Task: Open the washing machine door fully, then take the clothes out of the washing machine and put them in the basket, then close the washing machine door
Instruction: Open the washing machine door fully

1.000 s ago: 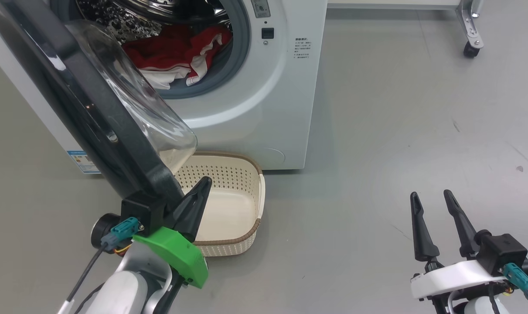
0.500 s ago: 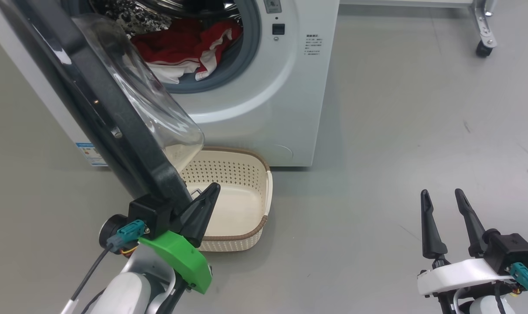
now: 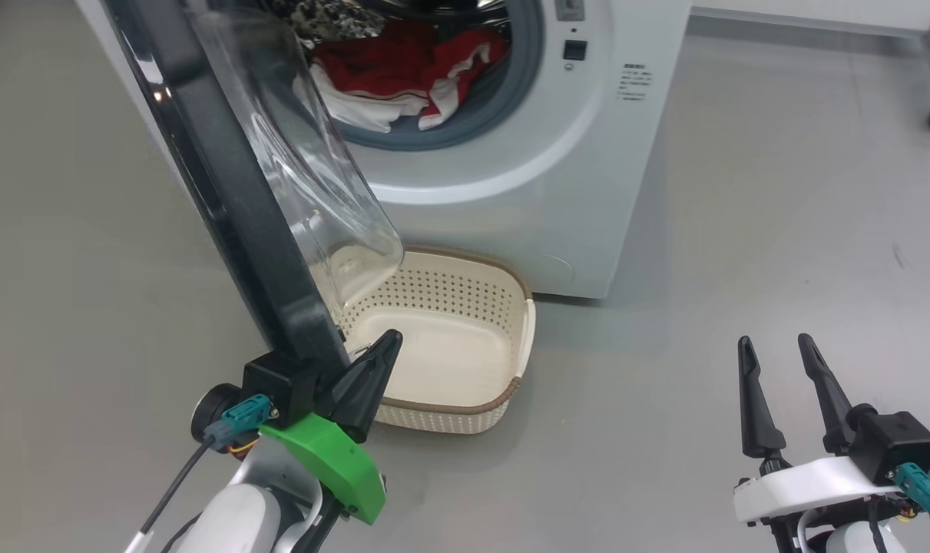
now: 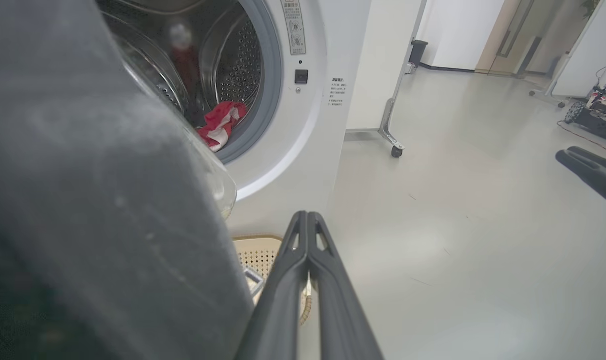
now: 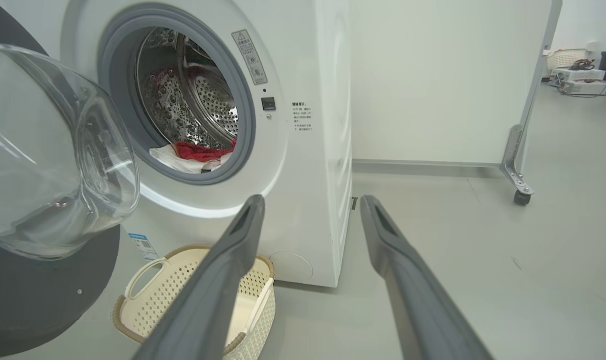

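My left gripper has its two fingers pressed together with nothing between them, as the left wrist view makes plain. It sits at the lower tip of the washing machine door, on the inner side where the glass bowl bulges toward the washing machine. Whether the fingers truly bear on the door or hang just beside it I cannot tell, since the door is a blur that close. Over the last second the whole head picture has slid sideways, so my head or waist has turned, and I don't count that as movement of the things. Even so, the door now looks nearer edge-on and the gripper has kept to its tip, so I judge the door has swung a little wider out from the machine's left side. I read it as open but not yet fully, so the first step is in hand. My right gripper waits with fingers spread and empty, well out in front of the machine and off to its right. The basket stands empty on the floor just before the machine, below its opening, one end under the glass bowl. The clothes lie heaped in the machine's mouth, spilling onto the grey seal, none taken out yet.
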You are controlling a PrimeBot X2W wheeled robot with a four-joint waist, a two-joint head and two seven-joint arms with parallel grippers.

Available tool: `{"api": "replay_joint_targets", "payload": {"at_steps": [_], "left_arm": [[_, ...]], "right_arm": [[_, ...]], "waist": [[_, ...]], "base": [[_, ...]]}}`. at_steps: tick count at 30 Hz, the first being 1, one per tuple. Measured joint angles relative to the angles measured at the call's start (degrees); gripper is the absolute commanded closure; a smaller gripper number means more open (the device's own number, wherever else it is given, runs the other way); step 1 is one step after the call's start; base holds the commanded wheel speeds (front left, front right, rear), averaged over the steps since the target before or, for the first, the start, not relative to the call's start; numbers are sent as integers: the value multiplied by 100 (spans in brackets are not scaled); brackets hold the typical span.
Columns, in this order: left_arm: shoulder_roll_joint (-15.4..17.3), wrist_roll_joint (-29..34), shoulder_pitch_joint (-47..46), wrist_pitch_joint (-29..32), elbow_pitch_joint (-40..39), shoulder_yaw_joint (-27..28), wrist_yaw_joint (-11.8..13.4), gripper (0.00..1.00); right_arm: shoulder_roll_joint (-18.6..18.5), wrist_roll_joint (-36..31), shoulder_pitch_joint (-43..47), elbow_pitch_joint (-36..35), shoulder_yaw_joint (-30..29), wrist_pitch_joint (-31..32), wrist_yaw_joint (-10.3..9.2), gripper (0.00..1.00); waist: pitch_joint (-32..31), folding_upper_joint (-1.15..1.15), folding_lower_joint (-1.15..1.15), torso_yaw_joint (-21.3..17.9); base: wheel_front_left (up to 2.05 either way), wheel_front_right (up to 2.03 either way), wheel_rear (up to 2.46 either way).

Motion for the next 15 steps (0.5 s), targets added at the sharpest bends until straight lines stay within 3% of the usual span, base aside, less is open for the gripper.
{"api": "replay_joint_targets", "payload": {"at_steps": [15], "left_arm": [[-3, -8, 2, -176, 176, 29, 1, 100]], "right_arm": [[5, -62, -1, 118, 59, 0, 68, 0]], "waist": [[-27, 0, 0, 836]], "base": [[0, 0, 0]]}}
